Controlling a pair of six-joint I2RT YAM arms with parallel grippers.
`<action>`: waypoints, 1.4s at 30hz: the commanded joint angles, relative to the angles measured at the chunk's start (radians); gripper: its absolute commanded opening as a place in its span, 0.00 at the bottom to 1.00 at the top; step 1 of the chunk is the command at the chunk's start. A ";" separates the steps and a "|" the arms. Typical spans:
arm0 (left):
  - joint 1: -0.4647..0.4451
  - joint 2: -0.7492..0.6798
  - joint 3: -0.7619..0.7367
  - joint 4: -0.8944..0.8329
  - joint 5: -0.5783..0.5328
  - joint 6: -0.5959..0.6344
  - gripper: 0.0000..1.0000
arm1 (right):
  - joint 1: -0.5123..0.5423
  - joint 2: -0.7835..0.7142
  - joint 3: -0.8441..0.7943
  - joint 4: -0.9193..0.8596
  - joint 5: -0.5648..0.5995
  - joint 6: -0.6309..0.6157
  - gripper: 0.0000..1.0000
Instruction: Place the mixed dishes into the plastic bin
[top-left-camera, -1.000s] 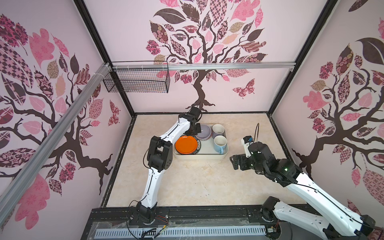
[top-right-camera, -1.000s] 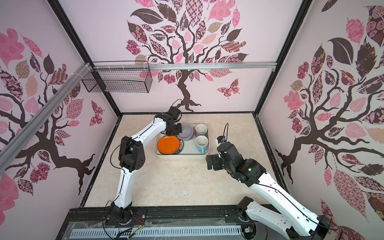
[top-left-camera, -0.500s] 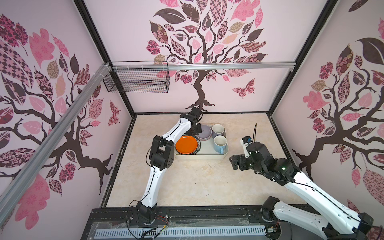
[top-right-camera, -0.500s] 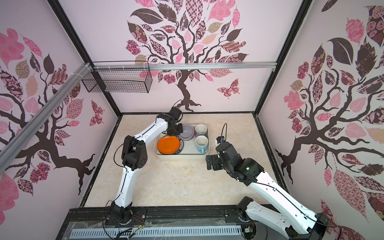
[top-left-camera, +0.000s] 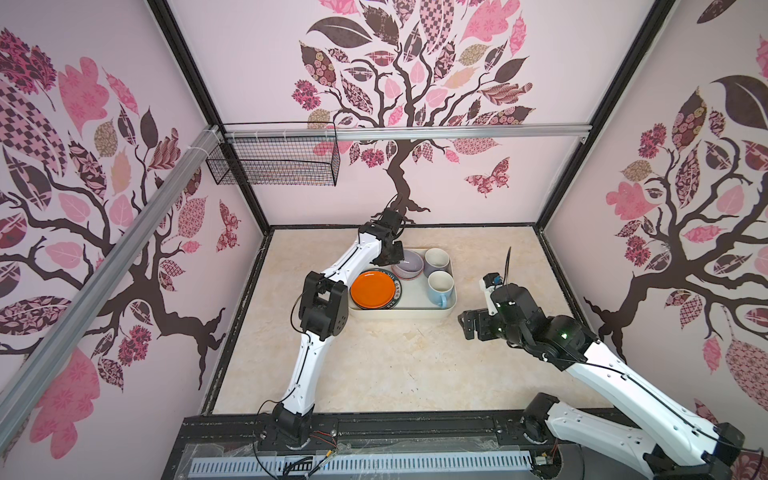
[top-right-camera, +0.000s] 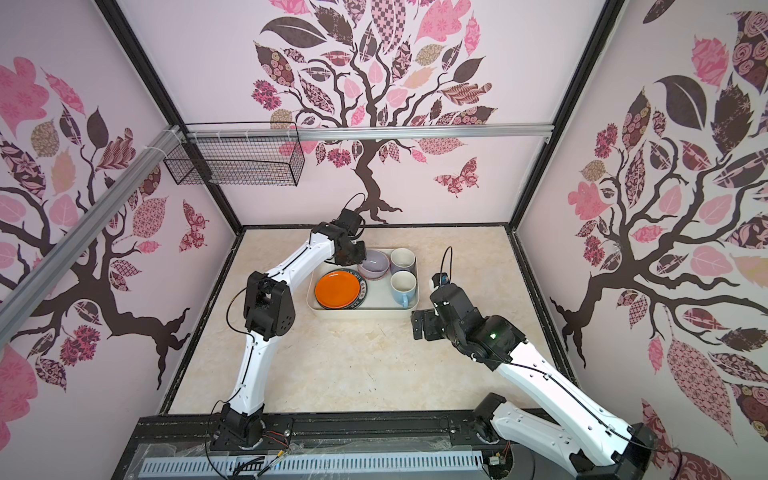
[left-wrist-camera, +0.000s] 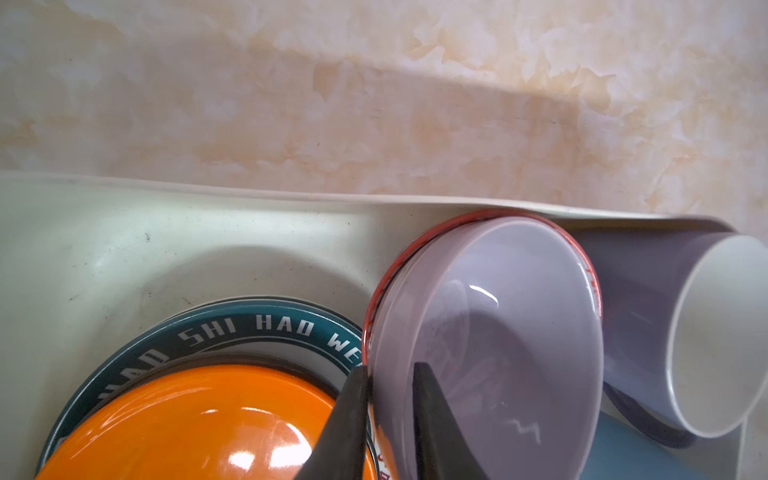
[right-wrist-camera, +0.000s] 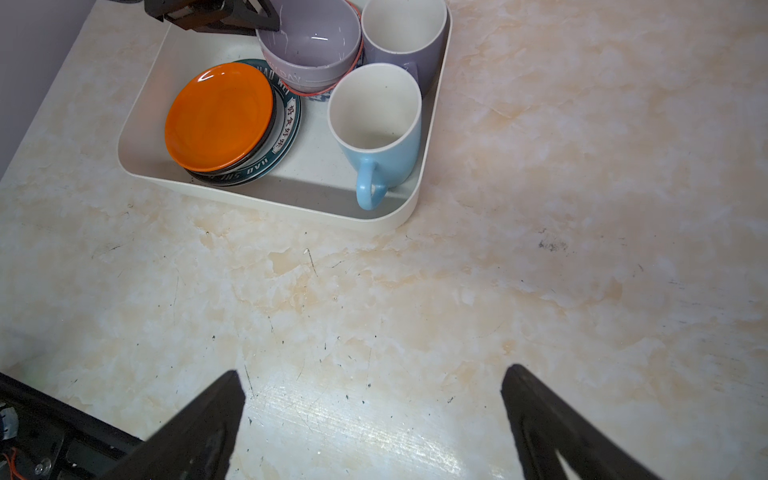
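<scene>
- Well, the left gripper (left-wrist-camera: 390, 368) has its jaws only a narrow gap apart, astride the rim of the lavender bowl (left-wrist-camera: 490, 332). One finger (left-wrist-camera: 349, 419) is outside the wall and the other inside. Whether they pinch it I cannot tell.
- Over on the other side, the right gripper (right-wrist-camera: 374, 374) gapes wide and holds nothing. It hangs above the bare marble-look tabletop (right-wrist-camera: 582, 208) near a corner of the plastic bin (right-wrist-camera: 266, 201).
- All the dishes I can see sit in that bin. The bowl is at the back beside the lavender mug (right-wrist-camera: 401, 29), and the light-blue mug (right-wrist-camera: 374, 124) stands upright in front. The orange plate (right-wrist-camera: 218, 120) is stacked on the teal plate (right-wrist-camera: 286, 124).
- White capitals on the teal plate's rim read "HAO SHI HAO WE…", with Chinese characters further round.
- Lettering on the bowl's side is too small to read.
</scene>
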 joint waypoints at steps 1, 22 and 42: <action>-0.001 0.028 0.045 0.032 0.013 0.017 0.17 | -0.004 0.006 0.007 -0.002 0.009 0.010 1.00; -0.001 -0.059 -0.069 0.110 0.012 0.032 0.44 | -0.004 0.037 0.004 0.021 -0.026 0.016 1.00; -0.012 -0.702 -0.792 0.296 -0.124 0.045 0.98 | -0.005 0.016 -0.003 0.031 0.008 -0.009 1.00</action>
